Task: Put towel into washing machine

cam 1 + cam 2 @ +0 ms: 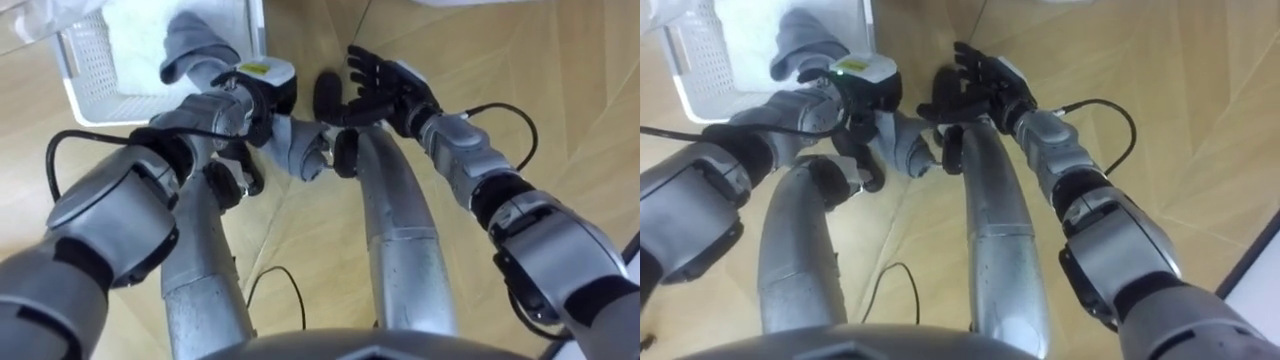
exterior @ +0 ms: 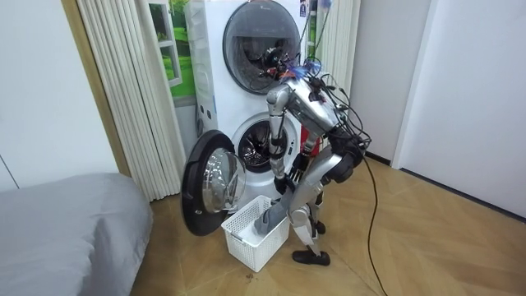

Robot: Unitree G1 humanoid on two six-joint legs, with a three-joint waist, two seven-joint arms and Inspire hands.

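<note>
The white laundry basket stands on the wood floor, and the robot bends low just beside it. The grey towel is not fully out: one part lies inside the basket and the rest rises over the rim to the left hand, which hangs just beside the basket with its fingers curled round the cloth. A short end of the cloth seems to hang out on the far side of this hand. The right hand is further from the basket, with its fingers spread and nothing in them. In the room view the washing machine is directly behind the basket, and its round door stands open next to the basket. I judge that the task is at an early stage: the grasp is made, the door is already open, but the lift out of the basket, the carry to the drum and the release inside are not yet done.
</note>
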